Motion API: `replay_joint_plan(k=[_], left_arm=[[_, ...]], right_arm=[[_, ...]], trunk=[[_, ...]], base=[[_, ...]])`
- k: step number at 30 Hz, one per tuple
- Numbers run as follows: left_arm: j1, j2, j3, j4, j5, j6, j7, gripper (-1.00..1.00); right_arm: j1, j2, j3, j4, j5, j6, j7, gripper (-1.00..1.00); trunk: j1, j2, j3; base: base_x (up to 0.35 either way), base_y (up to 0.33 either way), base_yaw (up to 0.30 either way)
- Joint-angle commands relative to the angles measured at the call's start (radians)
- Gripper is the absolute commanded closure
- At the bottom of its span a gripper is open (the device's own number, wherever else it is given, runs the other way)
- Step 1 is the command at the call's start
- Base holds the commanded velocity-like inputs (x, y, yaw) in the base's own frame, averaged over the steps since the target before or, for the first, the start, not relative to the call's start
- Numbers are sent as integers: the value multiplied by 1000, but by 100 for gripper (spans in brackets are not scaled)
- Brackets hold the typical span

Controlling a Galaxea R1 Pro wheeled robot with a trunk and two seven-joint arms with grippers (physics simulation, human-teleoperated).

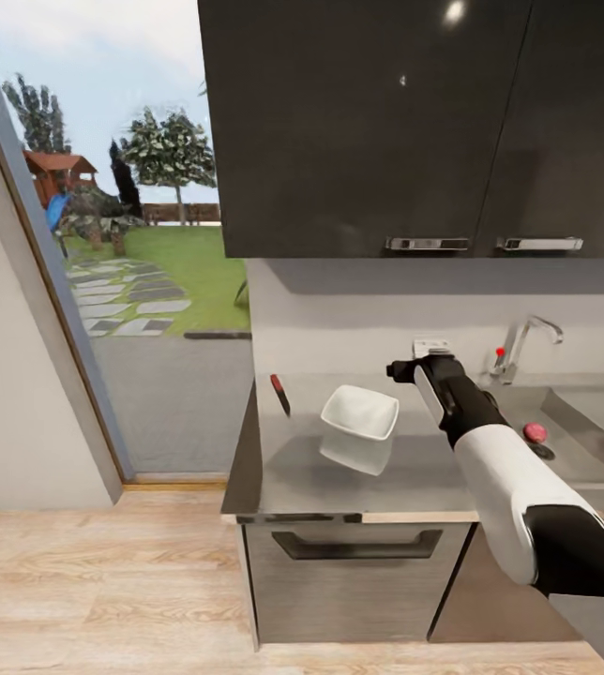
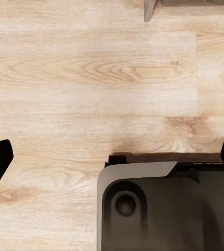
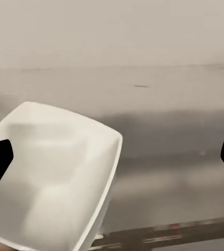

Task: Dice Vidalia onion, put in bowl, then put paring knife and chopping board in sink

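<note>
The right arm [image 1: 490,459] reaches over the bench [image 1: 415,473] toward the back wall, its jaws spread wide and empty in the right wrist view. The white bowl [image 1: 359,428] sits on the bench just beside that arm, the knife [image 1: 280,394] lies near the bench's left end, apart from the bowl. The sink [image 1: 593,422] with its tap [image 1: 520,345] is at the right. The left jaws are open too, over the wooden floor [image 2: 91,94].

Your right forearm hides the right pincer's fingertips; the sink [image 1: 591,412] runs off the edge, and the paring knife [image 1: 280,394] looks tiny.
</note>
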Motion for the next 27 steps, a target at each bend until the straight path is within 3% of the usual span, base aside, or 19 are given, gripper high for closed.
replay_joint_plan(k=[1, 11, 27], left_arm=[[0, 0, 1, 0, 0, -2, -1, -100], [0, 1, 1, 0, 0, -2, -1, -100], [0, 0, 1, 0, -1, -2, -1, -100]], right_arm=[[-1, 0, 0, 9, 0, -7, 0, -100], [-1, -10, 0, 117, 0, -80, 12, -100], [-1, -13, -1, 192, 1, -131, 44, -100]], trunk=[[1, -2, -2], [1, -2, -2], [1, -2, -17]], base=[[19, -13, 0], [4, -3, 0], [29, 0, 0]])
